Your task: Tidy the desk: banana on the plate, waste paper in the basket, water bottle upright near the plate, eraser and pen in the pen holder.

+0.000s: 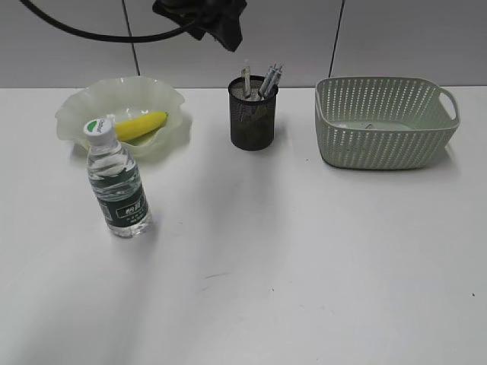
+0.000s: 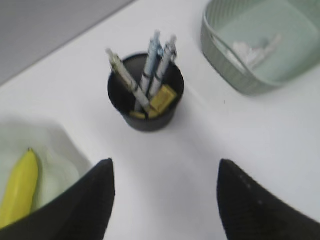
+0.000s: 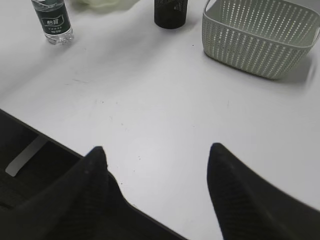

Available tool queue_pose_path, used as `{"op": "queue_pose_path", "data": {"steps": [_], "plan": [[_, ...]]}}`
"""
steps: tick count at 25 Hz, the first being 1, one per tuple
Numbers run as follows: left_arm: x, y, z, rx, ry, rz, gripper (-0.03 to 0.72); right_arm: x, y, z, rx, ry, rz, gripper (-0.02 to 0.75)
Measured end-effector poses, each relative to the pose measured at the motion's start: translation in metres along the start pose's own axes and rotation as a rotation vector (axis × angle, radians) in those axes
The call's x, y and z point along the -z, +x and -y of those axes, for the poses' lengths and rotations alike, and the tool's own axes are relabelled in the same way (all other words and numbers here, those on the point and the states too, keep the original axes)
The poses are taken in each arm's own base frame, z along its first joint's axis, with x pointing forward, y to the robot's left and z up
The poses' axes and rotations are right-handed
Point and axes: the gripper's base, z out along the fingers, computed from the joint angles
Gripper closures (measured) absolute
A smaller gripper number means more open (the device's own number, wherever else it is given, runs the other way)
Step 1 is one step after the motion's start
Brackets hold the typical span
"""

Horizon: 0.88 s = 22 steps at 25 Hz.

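The banana [image 1: 141,124] lies in the wavy-rimmed plate [image 1: 76,106] at the back left of the desk [image 1: 304,251]. In front of the plate the water bottle [image 1: 116,182] stands upright. Several pens [image 2: 150,65] and a yellow eraser [image 2: 164,97] sit in the black mesh pen holder [image 1: 253,118]. White waste paper [image 2: 255,47] lies inside the basket [image 1: 384,122]. My left gripper [image 2: 165,161] hangs open and empty high above the pen holder, and its dark body [image 1: 217,23] shows at the top of the exterior view. My right gripper [image 3: 157,146] is open and empty over the desk's near edge.
The plate, pen holder [image 3: 170,12] and basket [image 3: 260,35] stand in a row along the back of the desk, by a grey wall. The desk's near edge drops to a dark gap [image 3: 30,150] at the lower left of the right wrist view.
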Motion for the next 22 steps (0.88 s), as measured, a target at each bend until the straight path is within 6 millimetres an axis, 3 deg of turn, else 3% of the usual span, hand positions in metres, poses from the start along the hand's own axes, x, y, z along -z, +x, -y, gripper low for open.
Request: {"op": "queue_pose_path", "data": {"steps": [4,12,16,22], "plan": [[0.018,0.009,0.003,0.065,0.006,-0.102,0.206,0.0,0.0,0.0,0.0,0.0,0.001,0.239],[0.07,0.027,0.01,0.154,-0.001,-0.088,0.211,0.0,0.0,0.0,0.0,0.0,0.001,0.239],[0.096,0.05,0.015,0.155,-0.002,-0.11,0.215,0.0,0.0,0.0,0.0,0.0,0.001,0.239],[0.137,0.102,0.024,0.157,-0.004,-0.145,0.23,0.0,0.0,0.0,0.0,0.0,0.001,0.239]]}}
